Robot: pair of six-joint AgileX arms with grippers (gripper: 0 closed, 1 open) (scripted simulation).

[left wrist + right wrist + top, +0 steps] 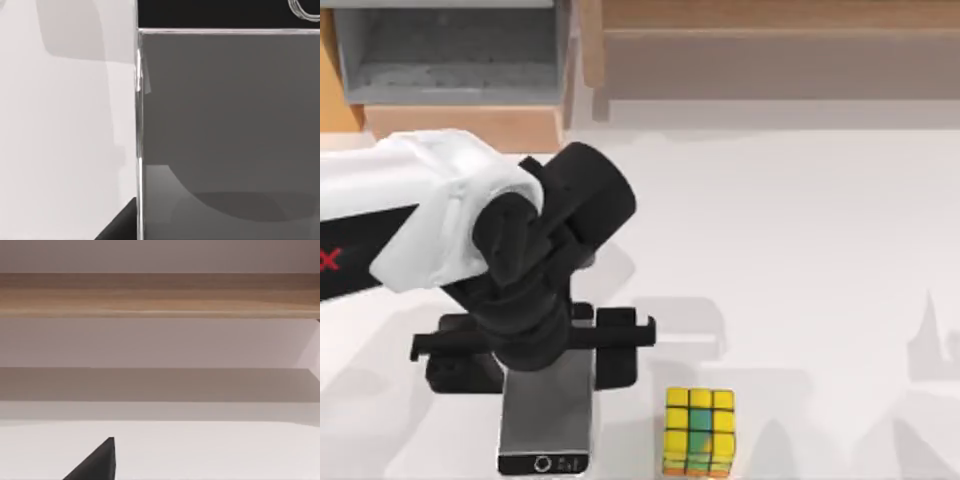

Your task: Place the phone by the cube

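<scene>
My left gripper (532, 352) directly over phone (546, 415), fingers closed on its long edges, holding it. Phone lies flat at near table edge, just left of cube (699, 431), small gap between. Looks thin, stiff, slick; best pinched across long edges.

Rendered simulation bench, not a lived-in room. Plain white table (800, 250), flat and unmarked, shadows soft-edged and uniform. Along the far edge: wooden ledge or shelf (770, 50) in light-brown planks, and a grey open box-like bin (450, 50) set in a tan wooden frame. Right wrist view shows the same wooden strip (160, 295) above a pale wall-like surface. White-shelled AgileX arm (410, 215) with red lettering reaches over the tabletop. Surfaces clean and textureless; reads as a robot-manipulation test setup.
</scene>
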